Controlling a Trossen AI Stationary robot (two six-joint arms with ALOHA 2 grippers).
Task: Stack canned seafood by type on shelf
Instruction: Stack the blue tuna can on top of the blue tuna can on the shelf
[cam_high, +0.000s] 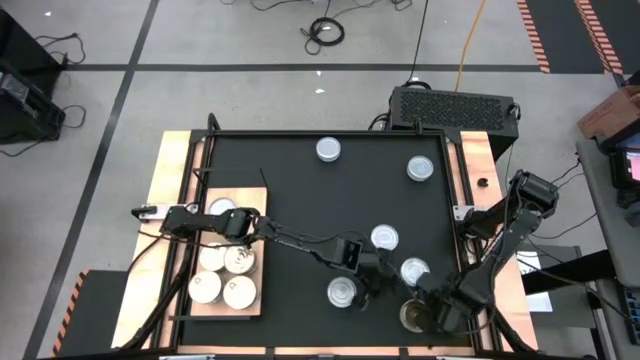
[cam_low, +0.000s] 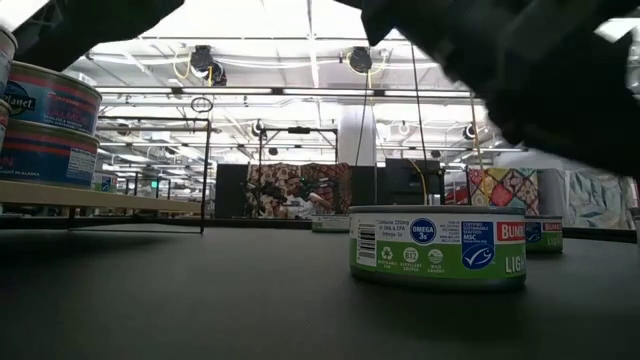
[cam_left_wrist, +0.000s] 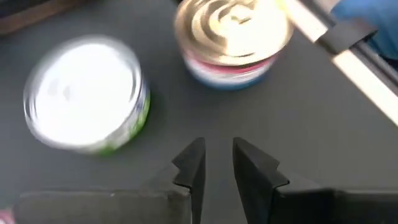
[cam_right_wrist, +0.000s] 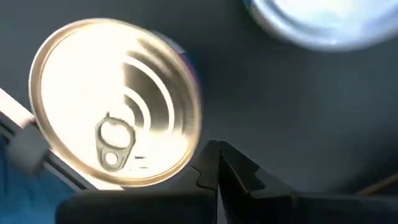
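Note:
The wooden shelf (cam_high: 252, 236) lies at the table's left and carries several cream-topped tins (cam_high: 222, 274); in the low view they stand stacked (cam_low: 45, 122). Loose tins sit on the black mat: two far ones (cam_high: 328, 150) (cam_high: 420, 168) and white-topped ones (cam_high: 384, 238) (cam_high: 414, 270) (cam_high: 342, 292). A gold-topped tin with a pull tab (cam_right_wrist: 115, 102) (cam_high: 410, 316) stands near the near edge. My left gripper (cam_left_wrist: 217, 165) hovers over bare mat between a green-labelled white-topped tin (cam_left_wrist: 87, 93) and the gold-topped tin (cam_left_wrist: 233, 37), open by a narrow gap. My right gripper (cam_right_wrist: 216, 163) is shut beside the gold-topped tin. My right gripper's shut fingertips (cam_right_wrist: 208, 155) stand right at the gold-topped tin's rim (cam_right_wrist: 194, 134), coming from above; whether they touch it I cannot tell. My left gripper touches nothing.
A pale rail with something blue (cam_left_wrist: 354, 34) runs just past the gold-topped tin at the mat's near edge. The green-labelled tin (cam_low: 437, 245) stands close in the low view. Bare mat (cam_high: 300, 195) lies between the shelf and the far tins.

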